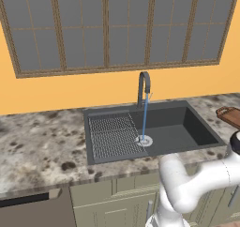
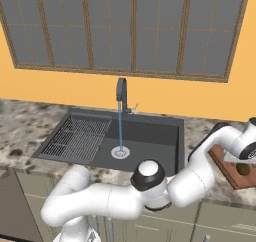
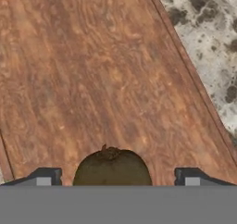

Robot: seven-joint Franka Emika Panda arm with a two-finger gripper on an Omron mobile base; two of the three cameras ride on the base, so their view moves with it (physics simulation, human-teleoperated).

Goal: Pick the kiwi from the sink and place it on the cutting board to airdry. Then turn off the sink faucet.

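Hand view has the kiwi (image 3: pixel 112 166) sitting right between my two finger tips, and both tips stand well out to either side of it with bare wood showing in the gaps, so my gripper (image 3: pixel 115 177) is spread wide and not pinching anything. The fruit looks like it's resting on the cutting board (image 3: pixel 92 79), stem end pointing away from my palm, so I'd call the drying half of the job done. In the right base view my arm is stretched way off to the right over the board, with the kiwi (image 2: pixel 243 169) a small dark blob on it. What matters next is the sink faucet (image 2: pixel 121 92): it lies well off to my left, behind the sink (image 2: pixel 150 136), with a blue stream running down to the drain (image 2: pixel 120 152). The basin looks clear, so I'd guess nothing blocks the swing over, just a long reach back across the granite counter (image 2: pixel 20 126).
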